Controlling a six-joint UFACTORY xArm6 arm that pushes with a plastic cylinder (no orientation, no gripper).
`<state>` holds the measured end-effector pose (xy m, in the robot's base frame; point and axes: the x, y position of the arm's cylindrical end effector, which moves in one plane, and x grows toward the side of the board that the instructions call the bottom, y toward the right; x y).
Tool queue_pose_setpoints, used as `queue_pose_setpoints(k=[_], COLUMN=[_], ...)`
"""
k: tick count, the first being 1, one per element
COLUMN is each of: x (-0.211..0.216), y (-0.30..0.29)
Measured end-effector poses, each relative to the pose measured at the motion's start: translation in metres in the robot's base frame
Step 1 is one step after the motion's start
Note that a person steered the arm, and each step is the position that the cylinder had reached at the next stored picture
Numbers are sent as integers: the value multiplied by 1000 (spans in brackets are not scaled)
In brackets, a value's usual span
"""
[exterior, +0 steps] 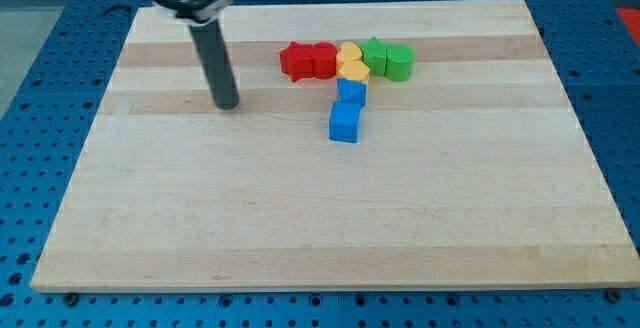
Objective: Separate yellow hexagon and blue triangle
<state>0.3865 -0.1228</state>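
My tip [228,104] rests on the wooden board [300,218] at the upper left, well to the left of the block cluster. A row of blocks lies near the view's top middle: two red blocks [296,61] [323,60], a yellow block [349,53], then two green blocks [375,55] [400,62]. A second yellow block [353,71] sits just below the first. A blue block [352,92] touches it from below, and a blue cube [344,122] lies below that. Which yellow is the hexagon I cannot tell.
The board sits on a blue perforated table [40,88]. The arm's dark rod [214,53] rises from the tip to the view's top left.
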Motion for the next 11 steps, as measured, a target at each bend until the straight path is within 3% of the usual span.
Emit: queue_pose_setpoints(k=[4,11], x=[-16,-16], y=[103,190])
